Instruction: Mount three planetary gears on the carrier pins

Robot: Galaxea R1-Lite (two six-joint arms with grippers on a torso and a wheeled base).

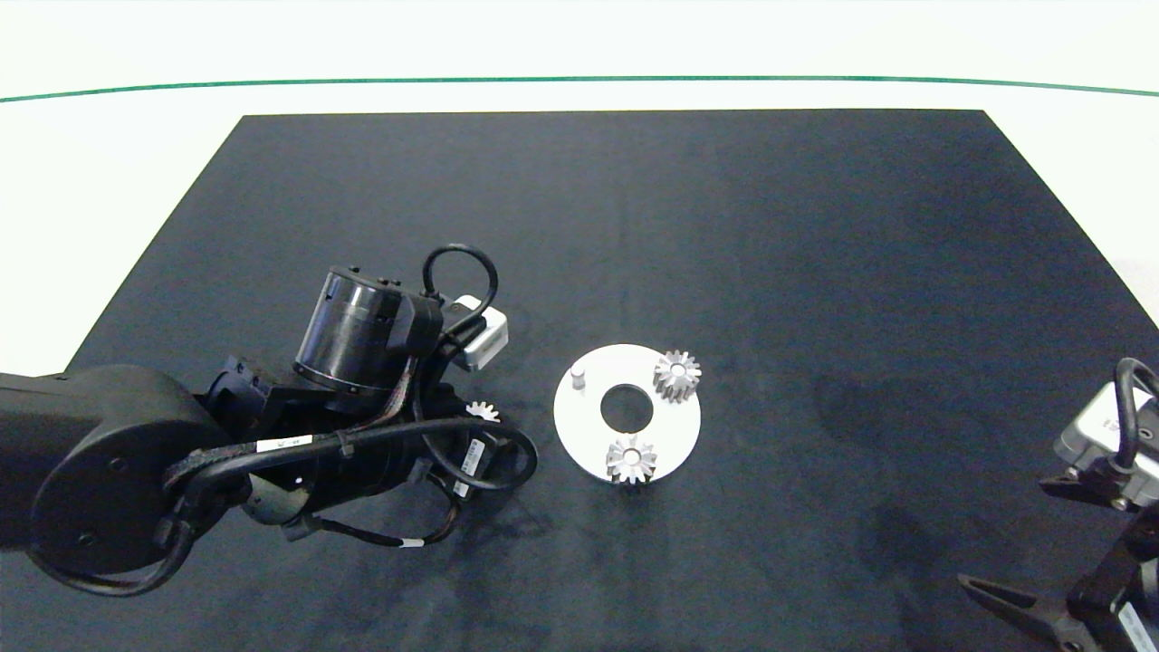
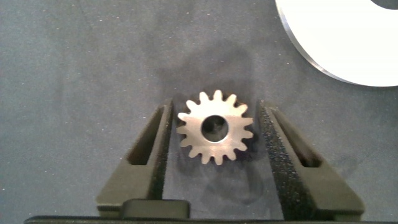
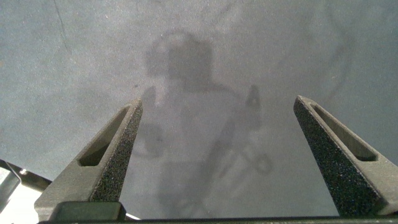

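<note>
Your left pincer [image 2: 214, 134] straddles the third gear [image 2: 215, 127], fingers apart with narrow gaps either side, on the dark mat [image 1: 634, 226] just left of the white disc [image 1: 675, 427]. Two gears [image 1: 676, 375] [image 1: 630, 459] already sit on pins; one pin [image 1: 579, 375] stands bare. Your right pincer [image 3: 217, 162] waits wide apart at the counter's near right corner

You see a dark mat [image 1: 634, 226] covering a white table [image 1: 109, 163], with a thin green line [image 1: 579, 80] crossing its far side.
</note>
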